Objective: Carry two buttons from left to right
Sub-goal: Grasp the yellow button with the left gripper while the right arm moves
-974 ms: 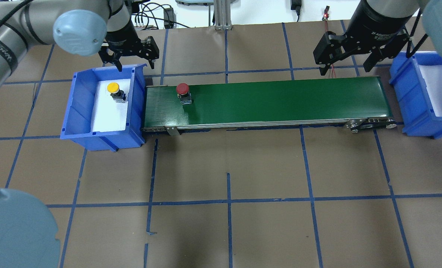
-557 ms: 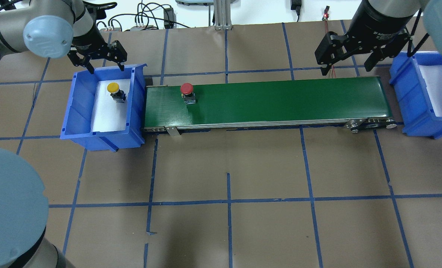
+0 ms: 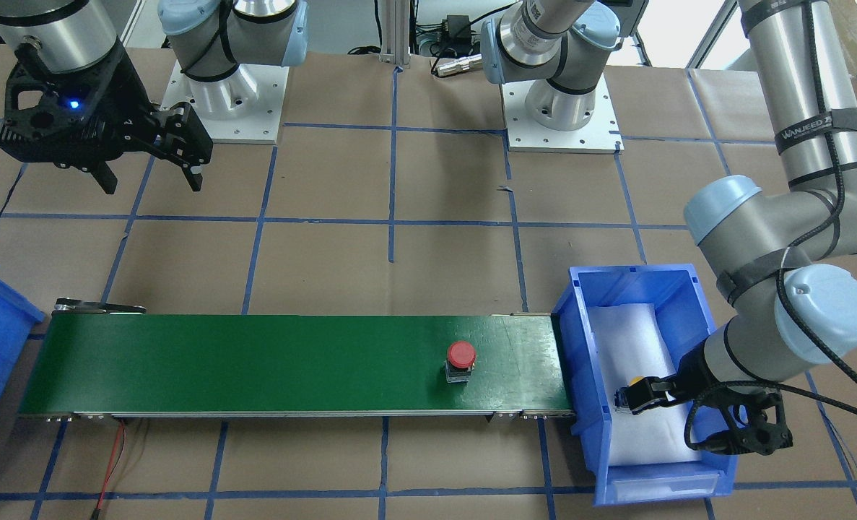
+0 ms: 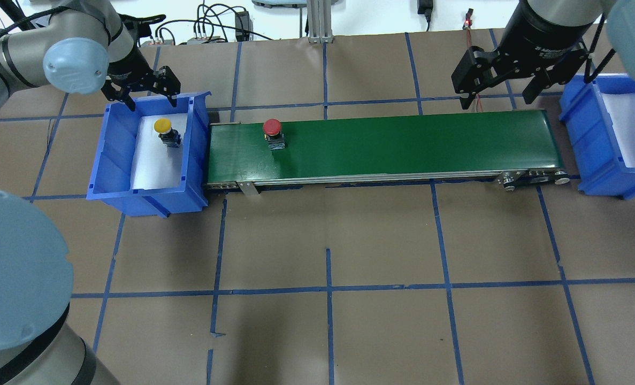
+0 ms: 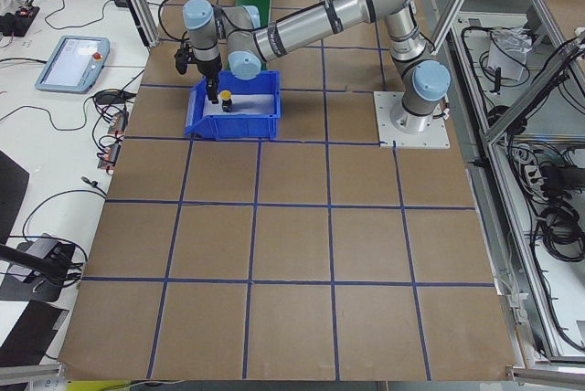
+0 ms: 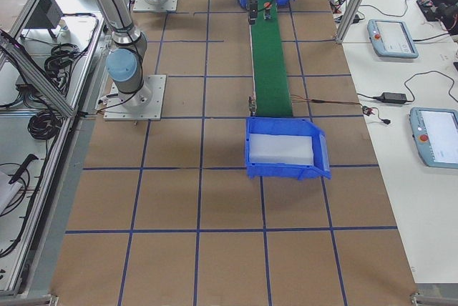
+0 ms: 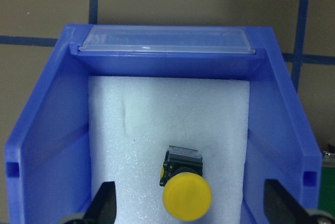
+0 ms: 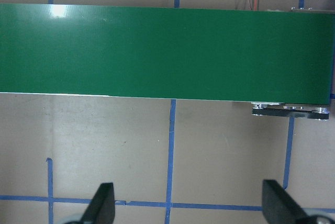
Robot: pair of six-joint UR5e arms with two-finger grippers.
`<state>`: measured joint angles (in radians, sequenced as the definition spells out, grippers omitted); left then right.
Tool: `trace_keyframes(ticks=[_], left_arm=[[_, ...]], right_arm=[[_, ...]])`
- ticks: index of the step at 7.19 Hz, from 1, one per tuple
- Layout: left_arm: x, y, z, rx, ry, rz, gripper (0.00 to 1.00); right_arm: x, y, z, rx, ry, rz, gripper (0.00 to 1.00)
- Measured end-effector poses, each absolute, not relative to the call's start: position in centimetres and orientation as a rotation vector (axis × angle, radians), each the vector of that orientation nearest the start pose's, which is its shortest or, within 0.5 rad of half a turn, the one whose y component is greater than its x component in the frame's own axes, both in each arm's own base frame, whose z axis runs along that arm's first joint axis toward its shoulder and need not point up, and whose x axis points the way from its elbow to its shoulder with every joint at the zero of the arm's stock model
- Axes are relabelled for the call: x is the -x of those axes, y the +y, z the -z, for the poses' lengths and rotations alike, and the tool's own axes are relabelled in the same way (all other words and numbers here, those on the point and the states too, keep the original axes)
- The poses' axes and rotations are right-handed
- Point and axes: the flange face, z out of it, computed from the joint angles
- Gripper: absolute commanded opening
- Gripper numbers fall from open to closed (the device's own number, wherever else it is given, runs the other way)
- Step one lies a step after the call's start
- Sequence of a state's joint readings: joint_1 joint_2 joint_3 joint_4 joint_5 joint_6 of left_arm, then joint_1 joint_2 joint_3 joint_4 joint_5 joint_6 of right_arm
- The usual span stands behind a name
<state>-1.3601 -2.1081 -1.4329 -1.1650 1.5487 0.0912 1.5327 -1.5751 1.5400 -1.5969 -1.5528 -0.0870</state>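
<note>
The yellow button (image 4: 163, 128) lies on white foam in the left blue bin (image 4: 97, 160). In the left wrist view this yellow button (image 7: 187, 197) shows low in the frame, between my two fingers (image 7: 104, 205). My left gripper (image 4: 151, 100) hangs open over the bin's far end, above the button and apart from it. The red button (image 4: 272, 128) stands upright on the green conveyor belt (image 4: 403, 144), near its left end. My right gripper (image 4: 495, 97) is open and holds nothing, above the table just in front of the belt's right end.
A second blue bin (image 4: 590, 139) with white foam stands off the belt's right end. Red wires (image 3: 110, 462) trail on the table by that end. Blue tape lines grid the brown table. Cables and an aluminium post stand at the far edge.
My left gripper has swung left from the bin's belt-side corner to over the bin's far end. The red button has ridden a little rightward on the belt. My right gripper stayed put.
</note>
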Motion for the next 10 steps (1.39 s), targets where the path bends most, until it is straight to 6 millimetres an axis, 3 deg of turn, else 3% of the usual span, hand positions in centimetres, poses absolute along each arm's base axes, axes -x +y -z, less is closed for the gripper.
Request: trace_keyframes(ticks=[2, 3, 4, 6, 10], left_arm=[[-1.1, -68.7, -25.5, 0.237, 3.194, -0.014, 0.93], [-1.0, -68.5, -24.8, 0.259, 3.199, -0.025, 0.74], [-1.0, -68.3, -24.4, 0.274, 3.197, -0.035, 0.61], [-0.7, -68.1, -24.4, 0.306, 3.189, -0.055, 0.44], [-0.4, -67.8, -25.6, 0.311, 3.188, -0.065, 0.30]], right_arm=[[-11.5, -50.1, -50.7, 0.073, 3.126, 0.094, 1.00], [-11.5, -50.1, -50.7, 0.075, 3.127, 0.093, 1.00], [-11.4, -50.2, -50.7, 0.081, 3.129, 0.094, 1.00], [-11.0, -50.3, -51.1, 0.093, 3.133, 0.096, 1.00], [-7.9, -49.7, -52.1, 0.083, 3.149, -0.046, 0.99]])
